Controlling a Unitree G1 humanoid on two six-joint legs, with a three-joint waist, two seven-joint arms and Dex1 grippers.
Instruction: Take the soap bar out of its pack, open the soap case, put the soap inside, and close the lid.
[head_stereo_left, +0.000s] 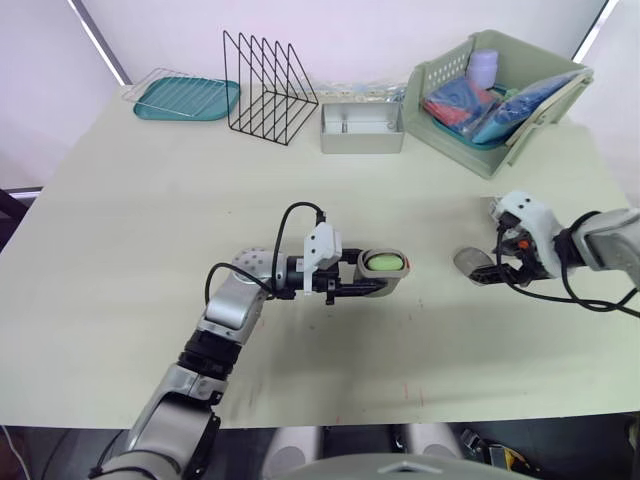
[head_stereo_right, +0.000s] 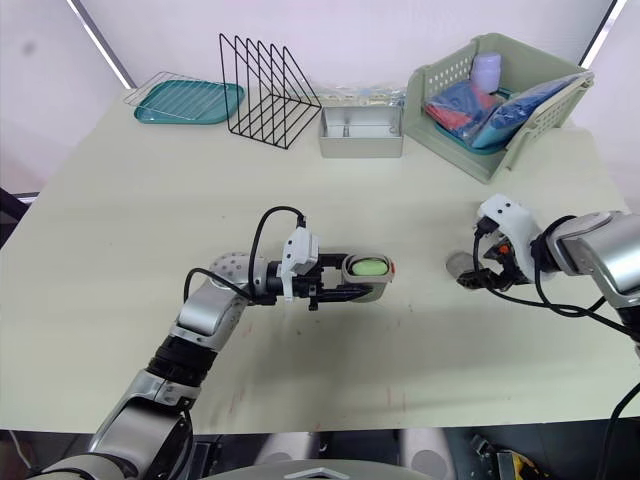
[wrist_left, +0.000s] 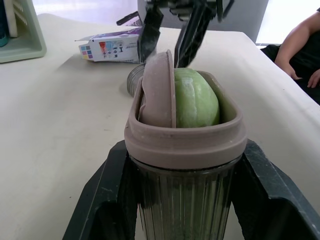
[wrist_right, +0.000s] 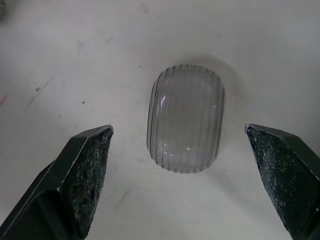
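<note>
Head views: bright, even, diffuse light from overhead; table (head_stereo_left: 120, 250) lit flat, no hot spots. Backdrop past far edge nearly blown out. Shadows soft: faint patch on table under left gripper (head_stereo_left: 372, 277), thin one beneath wire file rack (head_stereo_left: 268, 88), darker inside storage basket (head_stereo_left: 500, 150). Left wrist view: soap case (wrist_left: 185, 145) crisp, soap pack (wrist_left: 107, 46) behind it soft, strong backlight beyond table's far end. Right wrist view: clear lid (wrist_right: 185, 100) w/ tiny glint, soft shadow along one side; right gripper (wrist_right: 177, 129) fingers (wrist_right: 82, 175) slightly out of focus
</note>
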